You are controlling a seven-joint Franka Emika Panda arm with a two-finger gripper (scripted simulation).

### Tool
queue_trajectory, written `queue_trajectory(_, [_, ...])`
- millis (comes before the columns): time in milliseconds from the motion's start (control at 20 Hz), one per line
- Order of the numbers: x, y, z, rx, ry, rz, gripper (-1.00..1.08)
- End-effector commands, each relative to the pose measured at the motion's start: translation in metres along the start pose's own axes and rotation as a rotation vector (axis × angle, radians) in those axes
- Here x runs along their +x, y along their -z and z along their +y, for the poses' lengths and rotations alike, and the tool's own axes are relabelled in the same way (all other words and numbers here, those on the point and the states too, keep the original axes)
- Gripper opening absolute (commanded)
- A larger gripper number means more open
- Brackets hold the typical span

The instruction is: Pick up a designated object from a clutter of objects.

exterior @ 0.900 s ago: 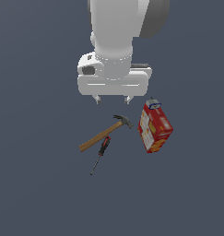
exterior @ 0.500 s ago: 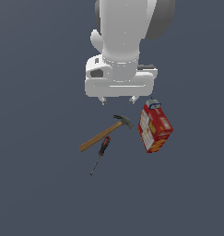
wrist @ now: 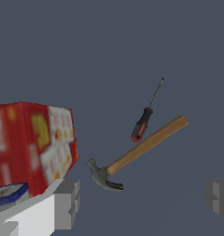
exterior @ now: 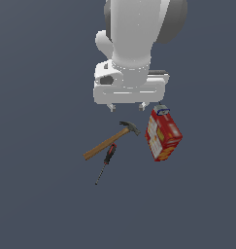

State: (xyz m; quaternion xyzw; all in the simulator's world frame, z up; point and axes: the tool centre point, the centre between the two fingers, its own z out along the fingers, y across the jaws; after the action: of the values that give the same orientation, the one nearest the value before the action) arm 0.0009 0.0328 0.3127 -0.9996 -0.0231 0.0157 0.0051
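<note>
Gripper [exterior: 127, 107] hangs above the clutter, jaws spread wide, nothing between them. Going from the exterior view's left: hammer [exterior: 110, 141] lying slantwise on the counter [exterior: 42, 194], screwdriver [exterior: 106, 162] just below its handle, handle end close to or touching the wood, cannot tell which; red box [exterior: 162, 135] at the right, well apart. Judgement: come down over the screwdriver's red-and-black handle, jaws set across it, clear of the hammer.

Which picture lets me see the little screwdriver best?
The wrist view. There the screwdriver looks big and clear, with its red-and-black handle and thin shaft beside the hammer. In the exterior view the screwdriver is small and far away.
</note>
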Motion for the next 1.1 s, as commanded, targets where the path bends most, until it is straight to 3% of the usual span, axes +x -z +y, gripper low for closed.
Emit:
queue_trajectory(0, [0.002,-0.004,0.001,0.001,-0.007,0.0,1.0])
queue_trajectory(500, [0.029,-0.054,0.019,0.009,-0.097,0.007,1.0])
queue_trajectory(1050, [0.064,-0.166,0.062,0.008,-0.283,0.022,1.0])
